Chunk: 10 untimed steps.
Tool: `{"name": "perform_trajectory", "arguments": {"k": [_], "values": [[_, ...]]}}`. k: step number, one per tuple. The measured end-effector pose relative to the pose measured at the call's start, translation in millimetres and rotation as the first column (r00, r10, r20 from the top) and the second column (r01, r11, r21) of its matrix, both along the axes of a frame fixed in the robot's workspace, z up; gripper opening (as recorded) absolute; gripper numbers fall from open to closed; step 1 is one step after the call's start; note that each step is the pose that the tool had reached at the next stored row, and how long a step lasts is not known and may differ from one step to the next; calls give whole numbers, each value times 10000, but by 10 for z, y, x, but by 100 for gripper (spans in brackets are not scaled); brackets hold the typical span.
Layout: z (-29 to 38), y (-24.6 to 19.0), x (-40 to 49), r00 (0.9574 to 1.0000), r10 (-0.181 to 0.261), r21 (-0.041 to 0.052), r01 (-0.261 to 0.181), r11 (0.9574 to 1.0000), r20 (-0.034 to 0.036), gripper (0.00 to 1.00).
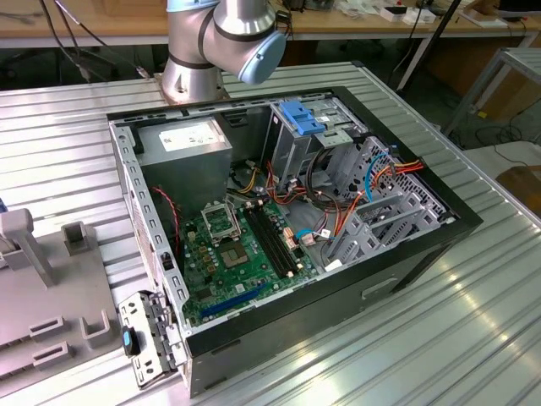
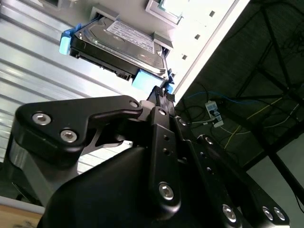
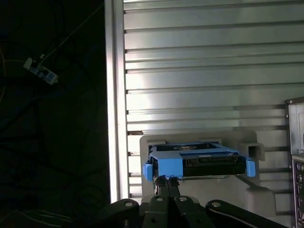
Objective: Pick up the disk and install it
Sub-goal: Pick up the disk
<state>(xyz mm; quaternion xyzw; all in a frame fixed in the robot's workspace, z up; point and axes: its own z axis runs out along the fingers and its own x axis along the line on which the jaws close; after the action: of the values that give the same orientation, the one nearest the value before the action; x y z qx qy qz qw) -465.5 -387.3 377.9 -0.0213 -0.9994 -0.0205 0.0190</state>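
Observation:
The disk (image 3: pixel 197 161) is a dark grey drive with a white label, clipped in a bright blue carrier. It is held in the air by my gripper, above a grey holder block (image 3: pixel 199 140) on the ribbed metal table. In the second wrist view the disk (image 2: pixel 118 45) lies tilted, label side showing. My gripper (image 3: pixel 166 179) has its two thin fingers drawn together at the carrier's blue front edge, and its fingertips (image 2: pixel 167 97) touch the blue plastic. The open computer case (image 1: pixel 287 220) lies on its side in the exterior view, with a metal drive cage (image 1: pixel 317 144) at its far end.
A blue bracket (image 1: pixel 300 116) sits atop the drive cage, and a grey power supply (image 1: pixel 182 142) fills the case's far corner. Cables and a green motherboard (image 1: pixel 232 245) fill the inside. Grey fixtures (image 1: pixel 51 288) stand at the exterior view's left. The table edge (image 3: pixel 114 95) drops to a dark floor.

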Motion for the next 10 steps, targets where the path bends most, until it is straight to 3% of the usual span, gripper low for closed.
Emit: {"name": "perform_trajectory", "arguments": {"k": [5,10], "values": [[0,0,0,10000,81,0,-81,10000,-19,11],[0,0,0,9977,681,0,-681,9977,-19,11]]}}
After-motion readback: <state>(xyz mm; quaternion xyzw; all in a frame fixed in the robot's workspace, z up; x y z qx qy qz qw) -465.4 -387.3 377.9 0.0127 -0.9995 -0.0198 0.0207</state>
